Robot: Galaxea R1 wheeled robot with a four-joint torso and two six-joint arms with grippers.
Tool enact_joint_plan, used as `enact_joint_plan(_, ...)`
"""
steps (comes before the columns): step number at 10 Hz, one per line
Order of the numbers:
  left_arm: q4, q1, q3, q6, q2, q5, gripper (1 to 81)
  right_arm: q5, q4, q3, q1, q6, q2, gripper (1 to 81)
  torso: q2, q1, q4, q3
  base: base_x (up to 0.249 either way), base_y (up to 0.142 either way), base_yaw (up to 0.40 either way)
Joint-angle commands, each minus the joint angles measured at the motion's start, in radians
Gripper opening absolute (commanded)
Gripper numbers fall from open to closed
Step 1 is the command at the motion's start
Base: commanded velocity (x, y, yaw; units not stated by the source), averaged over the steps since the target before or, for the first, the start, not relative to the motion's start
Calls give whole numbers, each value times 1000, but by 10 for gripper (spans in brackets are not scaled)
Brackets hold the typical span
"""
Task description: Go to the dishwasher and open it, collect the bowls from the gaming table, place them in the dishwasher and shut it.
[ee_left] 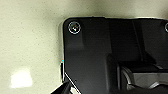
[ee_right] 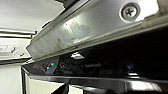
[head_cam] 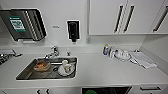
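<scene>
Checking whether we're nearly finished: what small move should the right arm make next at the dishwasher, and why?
Likely press the dishwasher door toward the counter until it shuts. In the right wrist view its lit control strip sits apart from the steel strip above, and the head view shows a dark gap with something green inside.

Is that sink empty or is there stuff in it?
Not empty. The sink holds a brownish bowl-like dish and a white plate with a cup on it.
</scene>
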Motion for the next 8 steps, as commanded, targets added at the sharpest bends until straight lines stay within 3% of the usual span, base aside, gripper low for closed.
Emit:
enact_joint_plan(1, -2, -33, -3, -4, -12, 49, 811, 20, 80, 153, 216, 6, -142, 811, 0, 0, 0, 0, 0, 0, 0)
enact_joint_plan(3, -2, -32, -3, -4, -6, 49, 811, 20, 139, 333, 294, 6, -287, 811, 0, 0, 0, 0, 0, 0, 0)
enact_joint_plan(5, -2, -32, -3, -4, -1, 50, 811, 21, 168, 573, 354, 6, -500, 811, 0, 0, 0, 0, 0, 0, 0)
enact_joint_plan(8, -2, -33, -3, -2, 3, 50, 811, 15, 167, 624, 255, -3, -641, 811, 0, 1, 0, 0, 0, 0, 0)
